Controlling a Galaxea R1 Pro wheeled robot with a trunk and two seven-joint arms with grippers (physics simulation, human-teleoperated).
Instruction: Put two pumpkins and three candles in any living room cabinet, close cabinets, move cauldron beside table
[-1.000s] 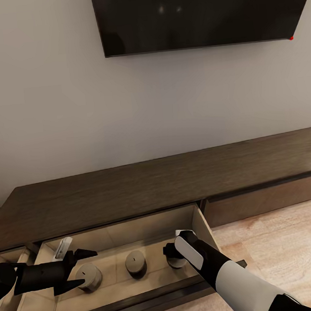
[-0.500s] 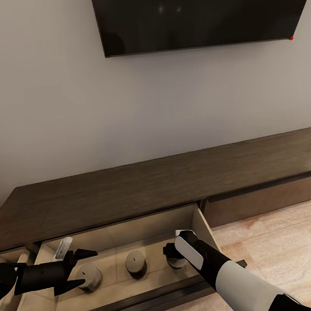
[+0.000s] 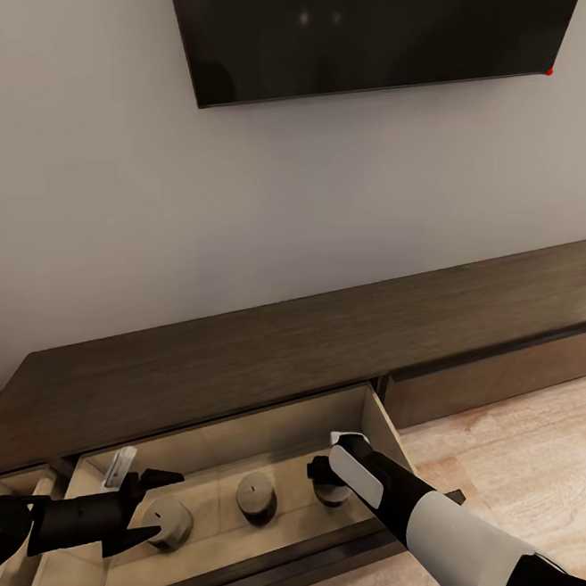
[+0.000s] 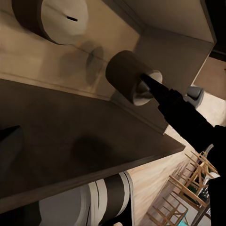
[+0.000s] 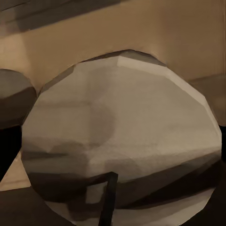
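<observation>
The cabinet (image 3: 316, 344) runs long and low along the wall under a dark television (image 3: 375, 25), and two drawers stand pulled out, showing their pale wood inside. Three candles stand in a row on the floor of one drawer. The left gripper (image 3: 157, 508) reaches in from the side with its fingers spread wide, one black tip above and one below, and the left candle (image 3: 168, 518) sits just beyond those tips, not touched by them as far as the head view shows. The middle candle (image 3: 256, 495) stands free between the two grippers, apart from both. The right gripper (image 3: 327, 480) comes down over the right candle (image 3: 331, 490), which lies right at the fingers; in the right wrist view this candle (image 5: 122, 141) looms very close and blurred, so I cannot tell whether the fingers are spread or pressed on it. In the left wrist view the right candle (image 4: 128, 75) shows with a dark fingertip (image 4: 150, 82) of the right gripper lying against its pale top, and the middle candle (image 4: 56, 19) stands farther off. A small white object (image 3: 120, 466) lies at the drawer's back corner, beyond the left fingers. The floor (image 3: 541, 448) is light wood.
</observation>
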